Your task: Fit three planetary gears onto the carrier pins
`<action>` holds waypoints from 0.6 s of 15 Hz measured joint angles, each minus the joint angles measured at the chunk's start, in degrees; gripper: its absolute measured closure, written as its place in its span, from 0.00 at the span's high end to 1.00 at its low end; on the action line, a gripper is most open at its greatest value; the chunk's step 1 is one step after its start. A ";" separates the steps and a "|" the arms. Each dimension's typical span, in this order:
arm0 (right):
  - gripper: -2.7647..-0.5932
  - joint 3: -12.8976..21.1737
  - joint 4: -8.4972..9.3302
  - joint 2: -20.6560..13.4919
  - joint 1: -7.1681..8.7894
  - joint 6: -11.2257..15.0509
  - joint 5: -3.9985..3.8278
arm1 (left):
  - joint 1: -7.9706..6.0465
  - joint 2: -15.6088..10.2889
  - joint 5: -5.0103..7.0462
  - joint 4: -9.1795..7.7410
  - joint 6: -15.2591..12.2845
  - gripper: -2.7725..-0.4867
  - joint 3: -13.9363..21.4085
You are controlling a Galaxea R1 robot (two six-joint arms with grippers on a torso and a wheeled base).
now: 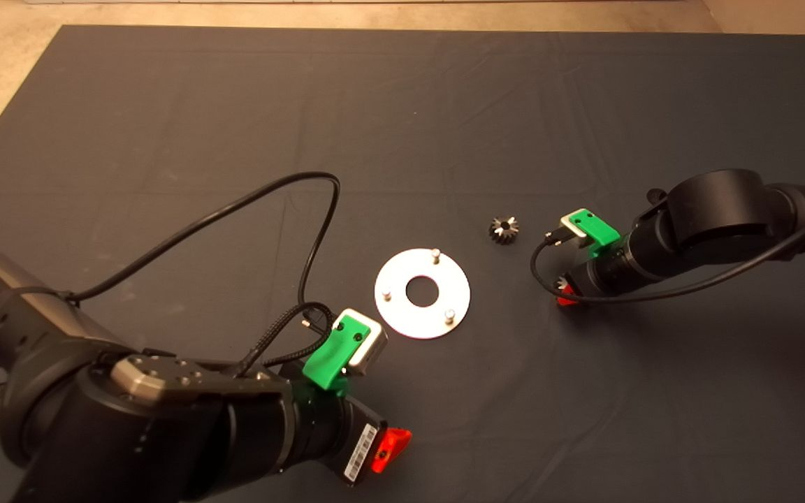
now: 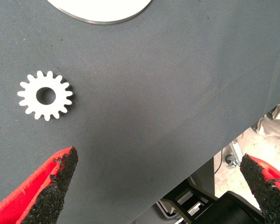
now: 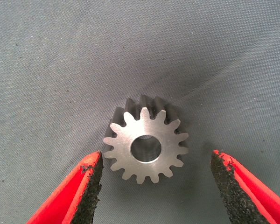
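The silver disc (image 1: pixel 402 318) lies mid-mat with its three carrier pins (image 1: pixel 435 255) upright and bare. One planetary gear (image 1: pixel 504 230) rests just beyond the disc, toward the right. My right gripper (image 1: pixel 564 290) hovers right of the disc, and in the right wrist view it (image 3: pixel 154 184) is open over a second gear (image 3: pixel 146 147) lying flat just ahead of the fingertips. My left gripper (image 1: pixel 390 450) sits near the front of the mat, open (image 2: pixel 158 186). A third gear (image 2: pixel 45 95) lies flat beside the disc's rim (image 2: pixel 102 11), ahead of one finger (image 2: pixel 56 186).
Black cables (image 1: pixel 305 209) loop over the mat left of the disc. The mat's front edge (image 2: pixel 214 158) runs close to the left gripper, with floor and part of the robot's base beyond it. Bare mat stretches behind the disc.
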 joint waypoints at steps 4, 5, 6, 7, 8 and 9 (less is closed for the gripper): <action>0.43 -0.27 0.00 -0.02 -0.02 -0.02 0.10 | 0.00 0.00 -0.02 0.00 0.00 0.89 0.00; 0.37 -0.28 0.00 -0.02 -0.02 -0.02 0.13 | 0.00 0.00 0.00 -0.02 0.00 0.89 0.00; 0.37 -0.28 0.00 0.00 -0.02 0.00 0.16 | 0.00 0.00 -0.01 0.00 0.00 0.89 0.00; 0.37 -0.28 0.00 -0.02 -0.02 0.00 0.16 | 0.00 0.00 -0.02 -0.02 0.00 0.89 0.00; 0.37 -0.27 0.00 -0.02 -0.05 0.00 0.18 | 0.00 0.00 0.00 0.00 0.00 0.89 0.00; 0.33 -0.27 0.00 0.00 -0.07 0.00 0.24 | 0.00 0.00 0.00 0.00 0.00 0.89 0.00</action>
